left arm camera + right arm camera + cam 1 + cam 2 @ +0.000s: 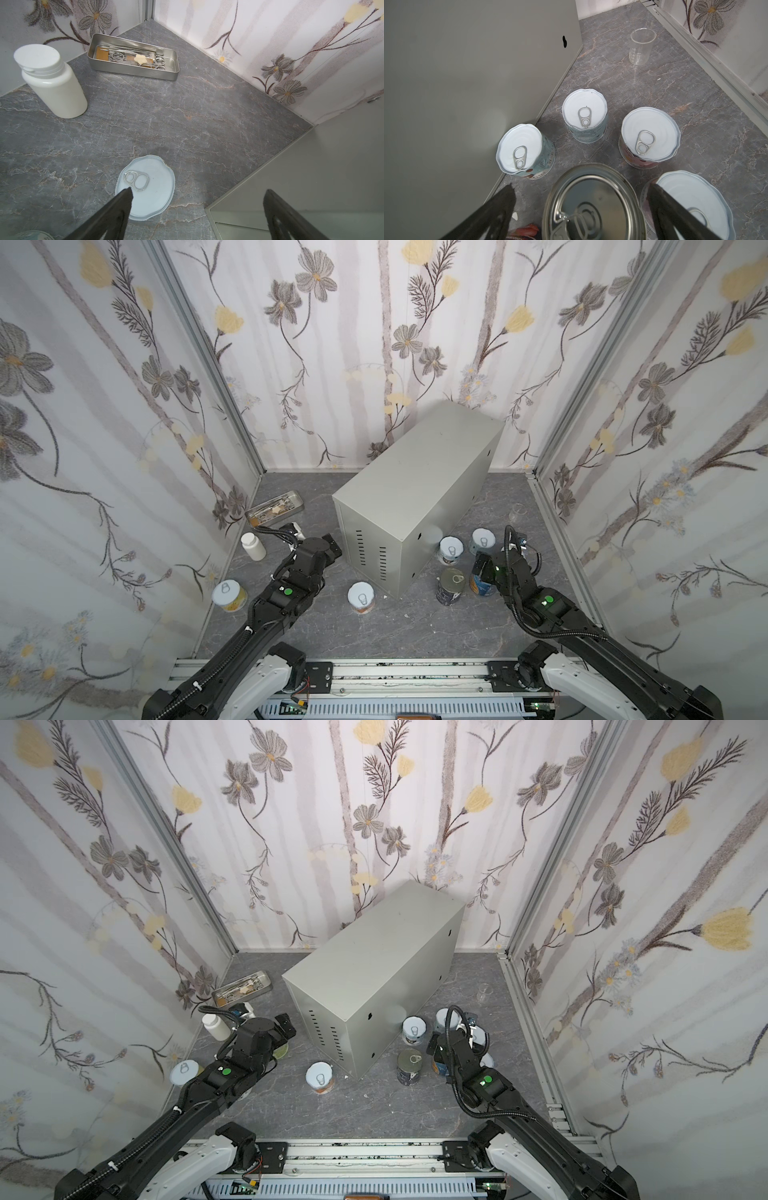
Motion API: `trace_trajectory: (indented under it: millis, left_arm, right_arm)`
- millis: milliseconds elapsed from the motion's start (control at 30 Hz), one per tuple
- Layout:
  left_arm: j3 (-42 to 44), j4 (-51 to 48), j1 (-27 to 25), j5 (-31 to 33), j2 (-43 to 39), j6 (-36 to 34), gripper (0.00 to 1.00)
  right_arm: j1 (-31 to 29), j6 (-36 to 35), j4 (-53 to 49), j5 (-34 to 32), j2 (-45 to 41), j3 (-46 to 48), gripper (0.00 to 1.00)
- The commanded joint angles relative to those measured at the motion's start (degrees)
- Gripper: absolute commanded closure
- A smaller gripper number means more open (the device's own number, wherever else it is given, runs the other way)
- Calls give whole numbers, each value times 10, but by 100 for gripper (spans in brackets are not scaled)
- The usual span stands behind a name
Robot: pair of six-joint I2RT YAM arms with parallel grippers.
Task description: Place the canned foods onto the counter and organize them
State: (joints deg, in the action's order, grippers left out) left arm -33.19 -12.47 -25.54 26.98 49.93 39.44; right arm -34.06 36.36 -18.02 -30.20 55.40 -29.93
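Note:
The counter (pixel 415 497), a large light-grey metal box, stands in the middle with its top bare. All the canned foods are on the floor. Short pale-lidded cans (pixel 230 595) (pixel 360 597) stand left and in front of it. Four more (pixel 451 549) (pixel 483 541), a dark tin (pixel 451 587) and a blue tin (pixel 482 588) stand to its right. My left gripper (pixel 198 190) is open above a pale can lid (pixel 149 187), beside the counter's corner (pixel 311 176). My right gripper (pixel 580 186) is open, with one finger on each side of a metal-lidded tin (pixel 591 207).
A white plastic bottle (pixel 253 545) and a shallow metal tray (pixel 274 506) of tools sit at the back left. A clear glass (pixel 641 47) stands at the back right. Three short cans (pixel 522 151) (pixel 584 118) (pixel 650 137) stand beyond the tin, and another (pixel 691 203) beside it.

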Motion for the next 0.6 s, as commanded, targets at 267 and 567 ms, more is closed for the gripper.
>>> trace_trajectory:
  millis: [267, 567]
  left_arm:
    - [7, -12, 1, -7, 7, -9, 0]
    - [17, -11, 1, -10, 12, -19, 0]
  right_arm:
    - [0, 6, 34, 12, 35, 35, 0]
    - [0, 18, 73, 16, 90, 52, 0]
